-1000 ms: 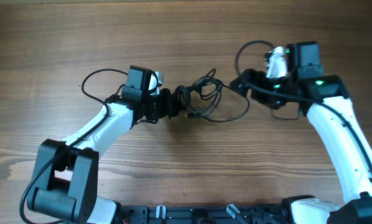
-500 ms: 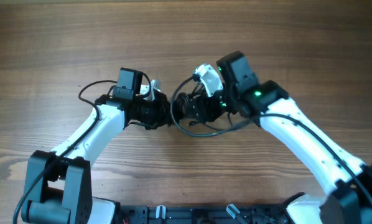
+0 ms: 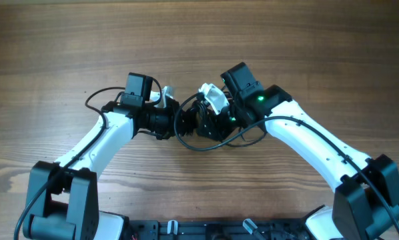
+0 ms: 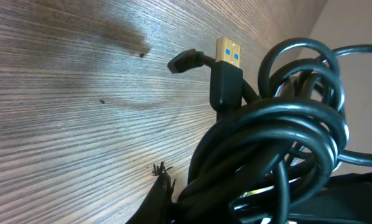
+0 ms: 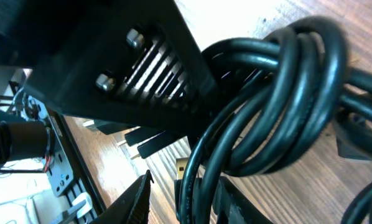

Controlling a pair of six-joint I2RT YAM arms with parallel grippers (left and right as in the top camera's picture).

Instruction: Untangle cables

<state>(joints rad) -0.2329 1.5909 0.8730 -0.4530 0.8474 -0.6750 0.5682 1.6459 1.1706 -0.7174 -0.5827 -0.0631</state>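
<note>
Where the two arms meet above the middle of the wooden table [image 3: 199, 40], the overhead view reads from left to right as follows. The left arm [image 3: 103, 138] reaches inward so that the left pincer [image 3: 174, 123] lies at the left edge of the cables [image 3: 188, 137]. Its jaws are closed down narrow on a strand of the bundle, a hold that, by judgement, anchors one side while the other is worked.

The cables form a compact black knot of several overlapping loops. The knot sits between the two pincers and touches both, and one slack loop sags toward the near edge of the table. In the left wrist view the coils fill the lower right. A USB-A plug [image 4: 228, 53] with a gilt shell and blue insert stands out of the top of the bundle, with a smaller black plug [image 4: 183, 61] just beside it; both ends are free of the coils.

The right pincer [image 3: 202, 124] presses into the right side of the knot, directly opposite the left one. Whether its jaws grip a strand or merely stand about it cannot be told, because the right wrist view shows only wound cords close against dark hardware. The right arm [image 3: 306, 143] sweeps in from the lower right.

Judged stage: opposed holds are being set up, and the tangle is not yet loosened.
</note>
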